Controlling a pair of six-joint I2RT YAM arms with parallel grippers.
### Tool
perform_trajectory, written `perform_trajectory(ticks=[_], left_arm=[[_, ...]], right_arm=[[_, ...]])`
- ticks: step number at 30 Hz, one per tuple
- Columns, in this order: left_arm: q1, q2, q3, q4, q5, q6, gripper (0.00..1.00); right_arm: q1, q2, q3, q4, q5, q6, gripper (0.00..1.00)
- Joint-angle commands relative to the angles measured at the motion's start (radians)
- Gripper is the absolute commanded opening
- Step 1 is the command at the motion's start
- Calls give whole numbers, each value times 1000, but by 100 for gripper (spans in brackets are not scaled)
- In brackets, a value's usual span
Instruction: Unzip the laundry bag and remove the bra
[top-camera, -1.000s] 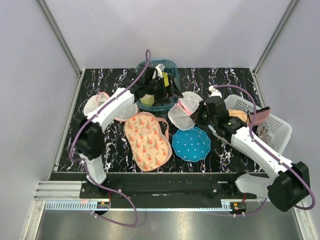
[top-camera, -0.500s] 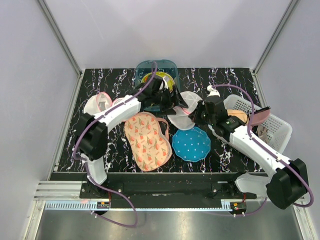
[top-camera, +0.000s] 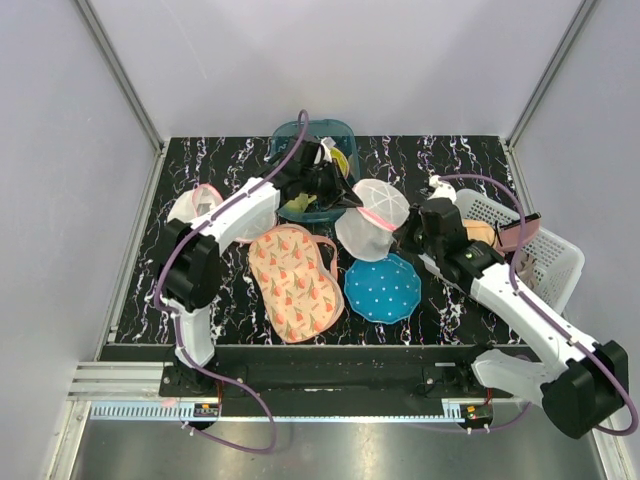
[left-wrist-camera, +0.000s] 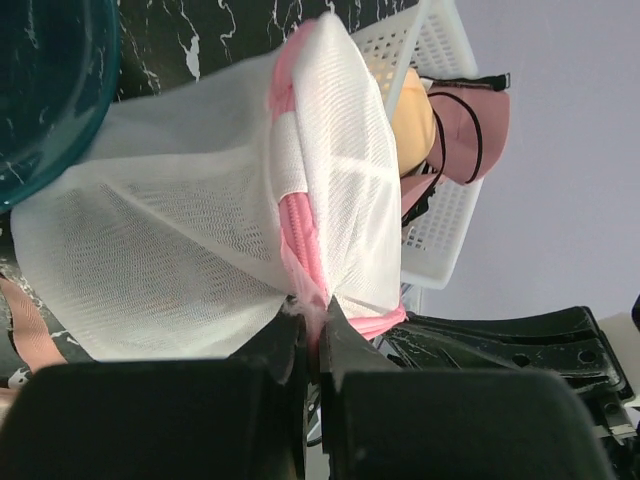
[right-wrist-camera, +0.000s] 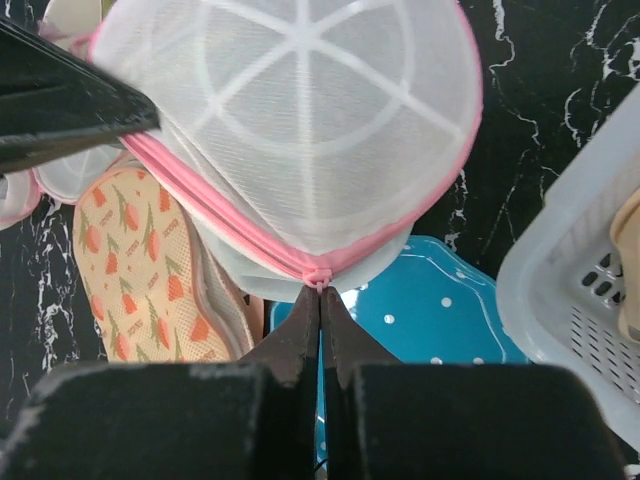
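Between the two hands, at the middle of the top view, the one laundry bag (top-camera: 370, 218) is held over the desk (top-camera: 450, 165). At its upper left the left hand (left-wrist-camera: 318, 310) is pinched tight on the pink zip trim (left-wrist-camera: 298, 225). At its lower right the right hand (right-wrist-camera: 320, 293) is clamped on the zip pull (right-wrist-camera: 320, 283). The round bag's seam runs upper left to lower right. Nearby lie one floral fabric piece (top-camera: 295, 280), one blue dotted mat (top-camera: 383, 288), one teal bin (top-camera: 340, 125) and one white basket (top-camera: 560, 262).
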Motion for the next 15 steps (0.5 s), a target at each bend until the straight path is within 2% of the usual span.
perform_trajectory(ticks=[1,7,8,9,10,11,12,14,15], left_arm=[[37,9,110,29,-1,31,0],[36,190,351,-52,21,56,0],[37,207,386,-93,31,59,5],[37,223,434,-115,36,63,17],[37,220,445,-133,39,78,35],[37,205,440,-158,28,89,61],[40,185,433,-165,19,100,72],[46,97,364,-167,-19,128,87],[51,67,336,-170,-39,137,92]], right_arm=[[-11,-51,-11,-78,83,-46,0],[-11,-45,32,-31,-26,-7,0],[-11,-36,35,-22,-37,-3,0],[-11,-27,39,-17,-40,-1,0],[-12,-22,44,-11,-35,-3,0],[-12,-12,45,-3,-31,-4,0],[-11,-9,45,1,-20,-6,0],[-11,4,47,11,-14,-13,0],[-11,7,50,12,-14,-16,0]])
